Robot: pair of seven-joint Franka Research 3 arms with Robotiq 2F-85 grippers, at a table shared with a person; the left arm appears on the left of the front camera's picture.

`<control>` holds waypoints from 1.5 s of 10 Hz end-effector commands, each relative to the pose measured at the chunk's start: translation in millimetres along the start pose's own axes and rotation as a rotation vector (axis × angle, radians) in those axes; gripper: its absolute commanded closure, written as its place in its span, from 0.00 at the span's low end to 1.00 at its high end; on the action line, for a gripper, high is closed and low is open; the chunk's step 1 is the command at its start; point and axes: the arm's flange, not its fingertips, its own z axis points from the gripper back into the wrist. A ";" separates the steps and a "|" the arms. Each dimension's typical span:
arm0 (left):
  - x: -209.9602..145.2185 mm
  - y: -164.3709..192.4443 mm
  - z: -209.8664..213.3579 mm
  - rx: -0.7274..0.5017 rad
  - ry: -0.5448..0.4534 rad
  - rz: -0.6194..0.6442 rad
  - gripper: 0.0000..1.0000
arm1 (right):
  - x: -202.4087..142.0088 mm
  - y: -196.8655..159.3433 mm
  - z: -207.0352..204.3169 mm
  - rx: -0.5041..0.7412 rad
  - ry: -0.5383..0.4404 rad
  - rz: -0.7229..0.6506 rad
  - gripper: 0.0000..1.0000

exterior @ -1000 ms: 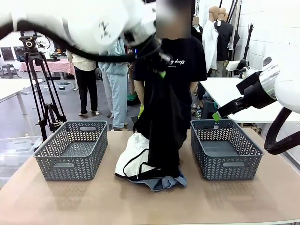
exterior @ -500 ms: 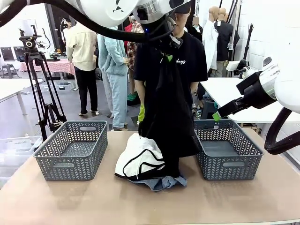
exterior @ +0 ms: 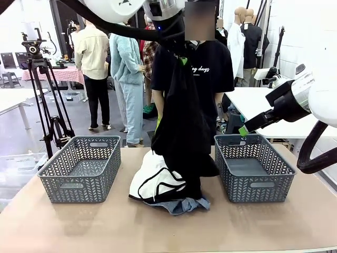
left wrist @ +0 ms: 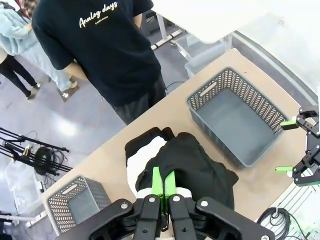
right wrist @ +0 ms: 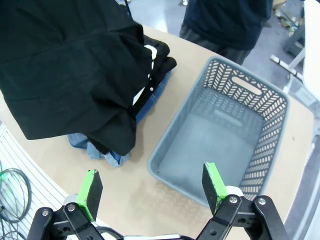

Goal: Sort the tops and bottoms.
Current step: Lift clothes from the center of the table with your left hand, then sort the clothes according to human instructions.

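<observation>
Two grey baskets stand on the desk [exterior: 63, 226], with one heap of garments between them.

The left basket [exterior: 79, 168] sits well apart from the heap. In the heap I count four garments:
- One white garment [exterior: 155, 176] with black piping lies on the heap's left side.
- One denim [exterior: 181, 205] lies at the bottom, its edge poking out at the front.
- One black garment [exterior: 184, 121] hangs from the left pincer [exterior: 181, 59], with its lower end touching the heap.
- A second black piece [left wrist: 145, 142] lies beside the white one on the person's side.

The left pincer is clamped tight on the top of the hanging black garment, high above the middle of the desk. In its wrist view the green fingertips [left wrist: 157, 181] are pressed together on the cloth.

The right basket [exterior: 255, 167] stands just beside the heap. The right pincer [exterior: 243, 130] hovers by that basket's near edge. Its pads [right wrist: 91, 187] are spread wide with nothing between them.

The hanging garment covers much of the heap's right side and blends into the black T-shirt of the person [exterior: 213, 68] behind it. In the front view I cannot tell where it ends and the second black piece begins. Most of the denim is buried.
</observation>
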 end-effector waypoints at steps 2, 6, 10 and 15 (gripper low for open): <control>4.2 0.4 -4.6 -0.010 -0.006 -0.019 1.00 | 0.3 0.0 -2.0 0.017 -0.007 -0.011 0.00; 4.2 0.4 -4.6 -0.010 -0.006 -0.019 1.00 | 0.3 0.0 -2.0 0.017 -0.007 -0.011 0.00; 4.2 0.4 -4.6 -0.010 -0.006 -0.019 1.00 | 0.3 0.0 -2.0 0.017 -0.007 -0.011 0.00; 4.2 0.4 -4.6 -0.010 -0.006 -0.019 1.00 | 0.3 0.0 -2.0 0.017 -0.007 -0.011 0.00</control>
